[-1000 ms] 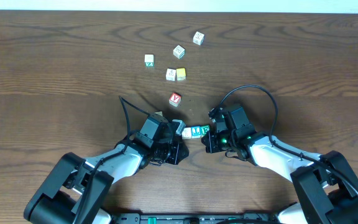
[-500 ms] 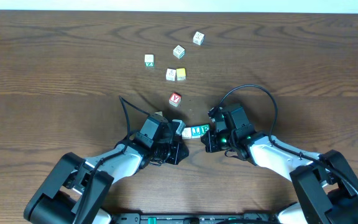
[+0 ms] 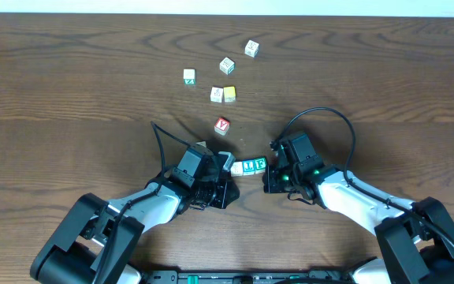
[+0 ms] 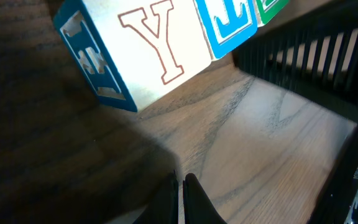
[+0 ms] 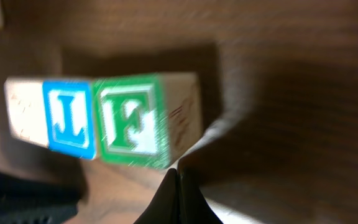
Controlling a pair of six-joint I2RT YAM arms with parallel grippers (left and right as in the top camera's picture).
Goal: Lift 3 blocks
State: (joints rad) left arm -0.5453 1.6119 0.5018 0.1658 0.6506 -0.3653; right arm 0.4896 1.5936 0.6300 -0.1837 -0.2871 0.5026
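Left gripper (image 4: 180, 186) is pinched tight, fingertips together with nothing between them; right gripper (image 5: 176, 180) is the same, its two tips meeting in a point, empty.

Between the two grippers sits the row of three blocks, face to face in a line, low in the middle of the table (image 3: 69, 79). At the left end is the cream block (image 4: 148, 50); the left wrist view shows a thin red-outlined "Y" on its pale face and a blue-printed side next to it. In the middle is the blue block (image 5: 70, 118), a bold blue letter in a blue frame, L or J, I can't settle which. At the right end is the F block (image 5: 132, 118), a green "F" in a green frame, with faint red marks on its side face that I can't read.

From overhead the left gripper lies just beside the cream end and the right gripper just beside the F end; the right tips sit under the F block's lower corner. Dark shadow spreads under the row; whether it is off the wood I cannot tell.

Up the table is the red Y cube (image 3: 222, 125), near the row but apart; farther up, the yellow cube (image 3: 229, 94) touches a white cube (image 3: 217, 95); three more pale cubes are scattered beyond, lettering too small to read.
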